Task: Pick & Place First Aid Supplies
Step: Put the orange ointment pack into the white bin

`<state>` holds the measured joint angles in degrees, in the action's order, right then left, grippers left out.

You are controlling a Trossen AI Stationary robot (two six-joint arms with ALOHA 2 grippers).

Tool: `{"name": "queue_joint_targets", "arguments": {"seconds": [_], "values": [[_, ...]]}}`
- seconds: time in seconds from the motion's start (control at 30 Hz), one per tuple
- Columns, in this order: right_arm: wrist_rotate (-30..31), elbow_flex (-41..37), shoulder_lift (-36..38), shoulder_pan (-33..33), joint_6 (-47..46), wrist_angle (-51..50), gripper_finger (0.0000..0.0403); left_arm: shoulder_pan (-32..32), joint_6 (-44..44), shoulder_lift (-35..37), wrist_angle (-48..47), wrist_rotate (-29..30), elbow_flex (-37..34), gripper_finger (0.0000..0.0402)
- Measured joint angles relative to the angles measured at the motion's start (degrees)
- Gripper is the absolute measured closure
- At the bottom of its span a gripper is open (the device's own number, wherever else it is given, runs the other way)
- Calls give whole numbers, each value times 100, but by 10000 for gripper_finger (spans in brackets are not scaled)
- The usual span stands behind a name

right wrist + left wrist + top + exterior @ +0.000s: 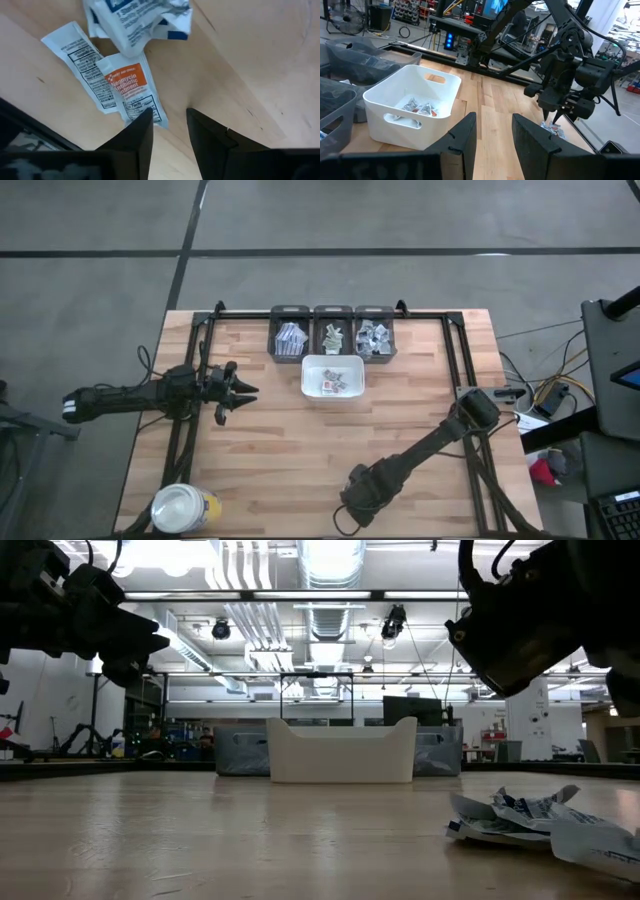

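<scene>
Bright ceiling strip lights glare overhead in the low view, leaving both arms as dark silhouettes. The bench is evenly lit from above with soft, faint shadows. Just ahead of the right claw, the packets look slightly soft, and that claw's own fingers blur.

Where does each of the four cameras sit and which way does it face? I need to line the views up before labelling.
High view: above the table, facing straight down; both arms, white tray.
Low view: at table-top height, facing level across; packets near, both arms overhead.
Left wrist view: on the left arm, past its open left gripper toward the tray and right arm.
Right wrist view: on the right arm, facing down past the open right gripper at the packets.
Shared: tray in three views; low and right wrist views share the packets.
</scene>
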<state>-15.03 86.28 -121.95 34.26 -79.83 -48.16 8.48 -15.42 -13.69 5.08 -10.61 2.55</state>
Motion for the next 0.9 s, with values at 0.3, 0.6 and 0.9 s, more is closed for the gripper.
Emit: {"name": "queue_joint_targets", "arguments": {"seconds": [0.3,0.6,0.9], "values": [[-9,-218,28,-2,-252,0,313,0,0,0,0,0,0,282],[-9,-236,18,-2,-226,-70,369,0,0,0,-1,0,-1,282],[-17,-245,15,-2,-152,-96,394,1,0,0,0,0,0,282]]}}
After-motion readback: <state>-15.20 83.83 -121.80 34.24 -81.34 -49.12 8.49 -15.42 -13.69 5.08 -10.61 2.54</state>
